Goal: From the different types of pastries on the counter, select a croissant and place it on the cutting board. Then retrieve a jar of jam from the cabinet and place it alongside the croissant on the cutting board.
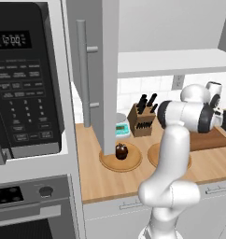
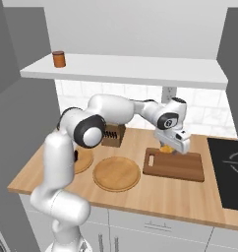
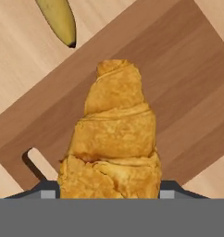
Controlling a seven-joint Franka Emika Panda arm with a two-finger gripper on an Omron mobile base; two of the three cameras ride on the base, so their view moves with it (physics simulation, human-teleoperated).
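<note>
Gripper [image 2: 168,148] closed on the croissant [image 3: 113,139]; in my hand view the pastry stands up between the two finger tips, its broad end down at the jaws and its narrow tip pointing away. In the right base view I read a bit of golden yellow just under the hand, at the far edge of the cutting board [image 2: 177,167].

Hand is above the board, near its back edge. I cannot tell from these views whether the croissant touches the wood or hangs just over it. In the hand view the board [image 3: 188,88] lies diagonal behind the pastry, with its slotted handle end at lower left. A banana [image 3: 59,19] rests on the counter [image 3: 14,60] just beside the board's far edge.

Further out on the counter [image 2: 155,199]: two round wooden plates. One plate [image 2: 116,173] sits just left of the board. The other plate [image 1: 108,163] carries the dark cupcake [image 1: 121,151]. A knife block [image 1: 142,122] stands at the back by the tiled wall, a small kitchen scale [image 1: 121,128] beside it.

Jar of jam [image 2: 59,59] upright on the cabinet shelf [image 2: 131,70], at its left end. Cabinet door [image 1: 89,70] stands swung open, bar handle [image 1: 82,72] facing me. Microwave [image 1: 24,79] to the left of the door.
</note>
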